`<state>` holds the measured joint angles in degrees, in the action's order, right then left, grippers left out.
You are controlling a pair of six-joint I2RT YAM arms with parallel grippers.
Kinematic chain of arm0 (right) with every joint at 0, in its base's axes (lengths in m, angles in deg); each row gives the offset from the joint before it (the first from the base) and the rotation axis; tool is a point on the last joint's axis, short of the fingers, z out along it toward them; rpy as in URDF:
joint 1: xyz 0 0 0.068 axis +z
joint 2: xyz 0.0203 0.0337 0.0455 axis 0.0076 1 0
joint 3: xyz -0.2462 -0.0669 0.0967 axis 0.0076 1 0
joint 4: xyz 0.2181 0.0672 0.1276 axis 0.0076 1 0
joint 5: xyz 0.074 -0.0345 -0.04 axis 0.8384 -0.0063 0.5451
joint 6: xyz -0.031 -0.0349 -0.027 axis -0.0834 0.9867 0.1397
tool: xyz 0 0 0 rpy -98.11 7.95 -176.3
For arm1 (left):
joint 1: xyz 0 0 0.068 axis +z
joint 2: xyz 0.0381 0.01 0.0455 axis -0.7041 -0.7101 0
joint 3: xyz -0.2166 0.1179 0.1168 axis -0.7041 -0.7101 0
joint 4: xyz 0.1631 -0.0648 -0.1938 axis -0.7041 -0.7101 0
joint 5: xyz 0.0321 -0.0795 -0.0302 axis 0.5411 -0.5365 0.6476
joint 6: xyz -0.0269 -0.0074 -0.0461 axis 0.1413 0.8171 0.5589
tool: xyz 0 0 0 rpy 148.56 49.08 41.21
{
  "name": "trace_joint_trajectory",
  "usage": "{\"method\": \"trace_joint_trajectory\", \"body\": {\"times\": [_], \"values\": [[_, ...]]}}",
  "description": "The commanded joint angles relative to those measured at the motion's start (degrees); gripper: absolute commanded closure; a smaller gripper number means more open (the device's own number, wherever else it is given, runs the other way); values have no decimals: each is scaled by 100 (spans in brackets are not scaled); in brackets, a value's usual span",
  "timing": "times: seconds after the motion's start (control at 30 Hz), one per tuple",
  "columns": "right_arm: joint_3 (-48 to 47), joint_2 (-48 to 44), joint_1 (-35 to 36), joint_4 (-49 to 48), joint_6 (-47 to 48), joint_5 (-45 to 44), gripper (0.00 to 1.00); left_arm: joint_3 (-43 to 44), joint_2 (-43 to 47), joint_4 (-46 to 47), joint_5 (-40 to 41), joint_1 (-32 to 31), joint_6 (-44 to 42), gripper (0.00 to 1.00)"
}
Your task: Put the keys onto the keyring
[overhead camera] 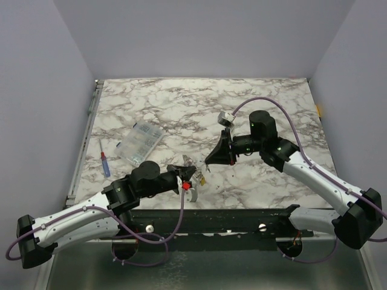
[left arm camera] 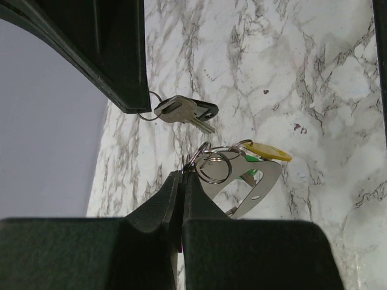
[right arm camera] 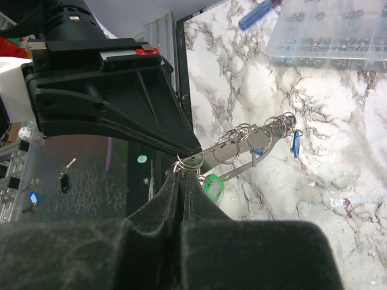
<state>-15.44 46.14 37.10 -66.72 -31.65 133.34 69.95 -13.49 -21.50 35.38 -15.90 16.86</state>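
The keyring [left arm camera: 266, 184] is a flat silvery oval loop strung with several small split rings, hanging above the marble. My left gripper [left arm camera: 182, 174] is shut on the rings at its near end. A yellow key head [left arm camera: 269, 151] and a green one [left arm camera: 248, 174] hang from it; the right wrist view shows the keyring [right arm camera: 242, 147], a green tag [right arm camera: 213, 185] and a blue key [right arm camera: 295, 144]. My right gripper [right arm camera: 182, 173] is shut on a small ring close to the keyring's end. That ring carries a silver key with a dark head [left arm camera: 181, 109]. The two grippers [overhead camera: 193, 176] [overhead camera: 209, 161] nearly touch.
A clear compartment box [overhead camera: 140, 143] lies on the marble table [overhead camera: 272, 103] at the left, with a blue-handled screwdriver [overhead camera: 105, 164] beside it near the left edge. The black rail of the arm bases [overhead camera: 230, 219] runs along the near edge.
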Motion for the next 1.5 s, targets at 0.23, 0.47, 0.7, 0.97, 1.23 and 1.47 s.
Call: {"method": "trace_joint_trajectory", "body": {"times": [0.23, 0.47, 0.7, 0.97, 1.23, 1.47], "values": [[-307, 176, 45, 552, 335, 167, 99, -214, 344, -6, 220, -164, -1760, 100], [-418, 265, 125, 635, 404, 293, 99, -486, 678, 43, 96, -176, -2361, 100], [-470, 328, 246, 666, 428, 345, 100, -755, 1041, 448, -9, -174, -2267, 100], [-360, 271, 372, 232, 228, 185, 99, -815, 1100, 1150, -32, -174, -1253, 100], [-213, 220, 528, -513, -192, 69, 99, -912, 1116, 2332, 218, -174, 814, 100], [-339, 406, 963, -509, -160, -195, 99, -930, 1021, 2663, 594, -174, 1649, 100]]}}
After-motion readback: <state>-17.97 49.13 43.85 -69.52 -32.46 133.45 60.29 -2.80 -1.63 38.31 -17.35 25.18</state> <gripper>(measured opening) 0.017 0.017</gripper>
